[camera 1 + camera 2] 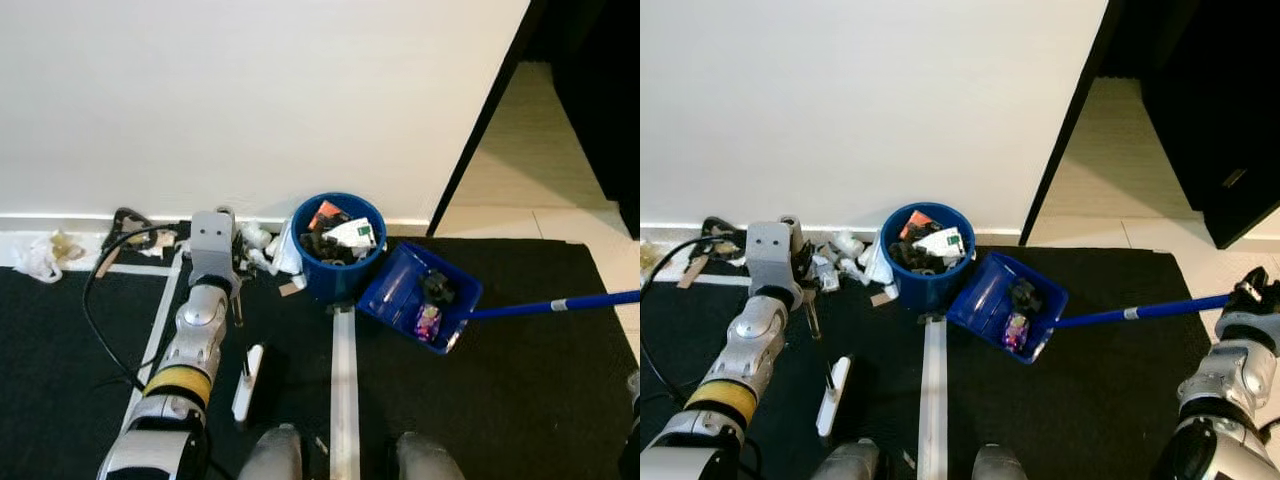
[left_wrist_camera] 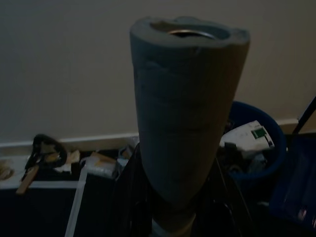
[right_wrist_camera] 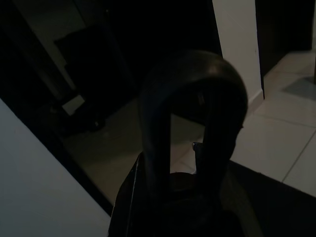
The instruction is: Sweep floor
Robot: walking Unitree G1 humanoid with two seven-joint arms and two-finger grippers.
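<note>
Blue dustpan (image 1: 1005,303) is tipped beside the blue bucket (image 1: 927,256), its handle clenched in the right gripper (image 1: 1252,290). Pan lip should be raised over the rim before tilting. Left gripper (image 2: 185,217) seemingly grasps a grey foam handle (image 2: 185,118); the view is dark.

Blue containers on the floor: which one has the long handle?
The dustpan, tilted beside the round bin. Its blue pole runs to the right gripper; the bin has none.

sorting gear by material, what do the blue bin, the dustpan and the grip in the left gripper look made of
Blue bin: looks like moulded plastic, smooth with a slight sheen on its rim.
Dustpan: seemingly the same glossy blue plastic, with a blue pole that could be painted metal or plastic.
Grip in the left gripper: looks like matte grey foam sleeving around a shiny, probably metal tube end.
</note>
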